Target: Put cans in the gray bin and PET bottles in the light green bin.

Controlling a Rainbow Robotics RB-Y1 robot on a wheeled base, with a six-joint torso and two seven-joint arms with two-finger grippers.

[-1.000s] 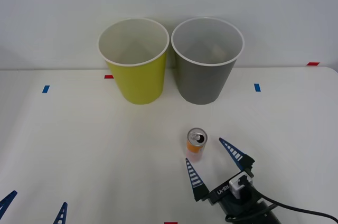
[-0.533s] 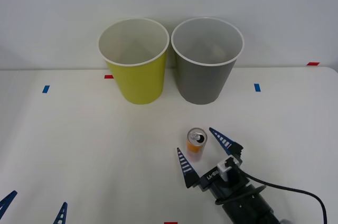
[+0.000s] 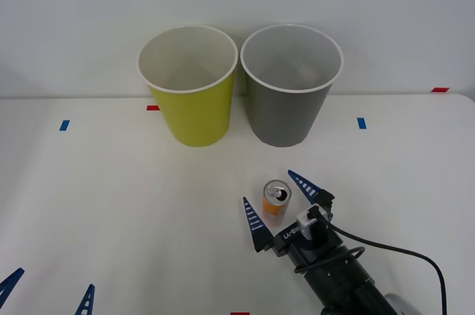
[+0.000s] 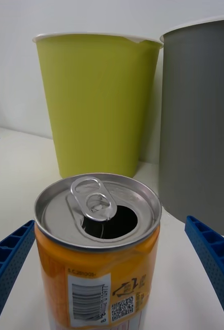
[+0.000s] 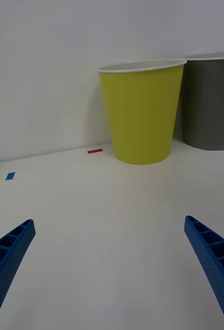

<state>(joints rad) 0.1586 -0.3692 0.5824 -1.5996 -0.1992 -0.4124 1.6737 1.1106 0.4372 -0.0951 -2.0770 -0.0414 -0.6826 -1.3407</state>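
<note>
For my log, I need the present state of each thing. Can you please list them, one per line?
can: upright on the table, tab opening open, between the right gripper's fingers, not gripped.
gray bin: upright.
green bin: upright, inside bare.
right gripper: open, around the can.
left gripper: open, raised at the table's near left edge, holding nothing.

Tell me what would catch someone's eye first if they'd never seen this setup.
Two big bins stand side by side at the table's far edge: the light green bin on the left, the gray bin on the right. Nearer the robot, the small orange can stands upright, with the right gripper open around it.
</note>
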